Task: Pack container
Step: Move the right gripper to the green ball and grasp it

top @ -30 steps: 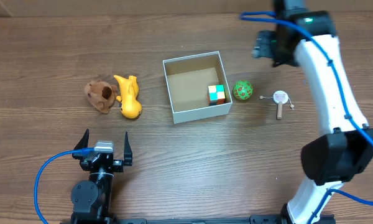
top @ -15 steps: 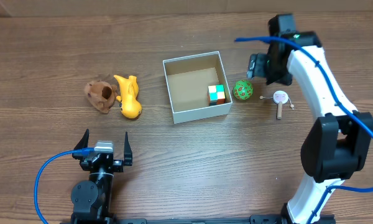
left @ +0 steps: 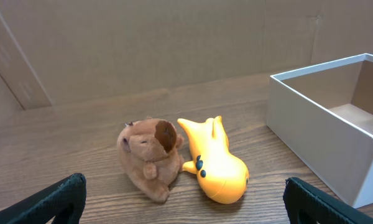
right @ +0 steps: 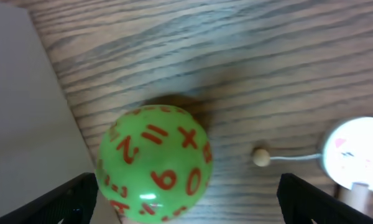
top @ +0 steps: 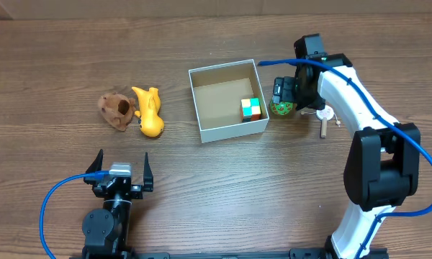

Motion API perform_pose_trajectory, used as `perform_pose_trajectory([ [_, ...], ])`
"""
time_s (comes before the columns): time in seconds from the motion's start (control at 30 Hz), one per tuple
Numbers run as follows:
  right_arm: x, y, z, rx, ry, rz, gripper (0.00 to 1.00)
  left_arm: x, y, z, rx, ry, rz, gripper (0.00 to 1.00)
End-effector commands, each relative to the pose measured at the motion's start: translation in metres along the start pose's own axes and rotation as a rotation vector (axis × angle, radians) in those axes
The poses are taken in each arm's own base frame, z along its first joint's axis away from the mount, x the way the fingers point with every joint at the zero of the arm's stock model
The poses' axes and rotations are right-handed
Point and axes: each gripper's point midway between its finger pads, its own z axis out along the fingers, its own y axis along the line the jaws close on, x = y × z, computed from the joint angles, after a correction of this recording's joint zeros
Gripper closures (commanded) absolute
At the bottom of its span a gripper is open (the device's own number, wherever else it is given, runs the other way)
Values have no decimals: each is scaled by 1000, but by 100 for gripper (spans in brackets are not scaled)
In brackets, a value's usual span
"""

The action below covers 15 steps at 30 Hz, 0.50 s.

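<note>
The container (top: 230, 132) sits on the table (top: 223, 194). Just right of it, the right gripper (top: 281, 101) hangs spread wide over a green ball (right: 154, 163). Well in front of the container, the left gripper (top: 120, 167) is spread wide too.

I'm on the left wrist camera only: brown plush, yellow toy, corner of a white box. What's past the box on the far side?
Observer: A green ball with red numbers sits just outside the container, on the right arm's side.
Operator: Where is that arm?
Observer: The right gripper is down over the ball, fingers spread open either side of it.
Operator: Anything packed yet?
Observer: One multicoloured cube lies inside, against the wall nearest the ball.
</note>
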Motion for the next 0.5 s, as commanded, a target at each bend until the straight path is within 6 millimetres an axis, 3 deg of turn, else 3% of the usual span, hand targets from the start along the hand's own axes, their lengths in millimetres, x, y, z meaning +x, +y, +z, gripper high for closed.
perform_pose_trajectory([
  [0.0,6,15,9,-42,6,-44,5,1,0,0,3,-3,14,0],
  [0.17,5,23,11,-52,-11,-62,12,1,0,0,4,-3,14,0],
  [0.27,7,23,11,-50,-5,-63,20,1,0,0,3,-3,14,0],
  [0.4,10,22,11,-46,5,-62,38,1,0,0,3,-3,14,0],
  [0.47,10,22,11,-45,7,-62,41,1,0,0,3,-3,14,0],
])
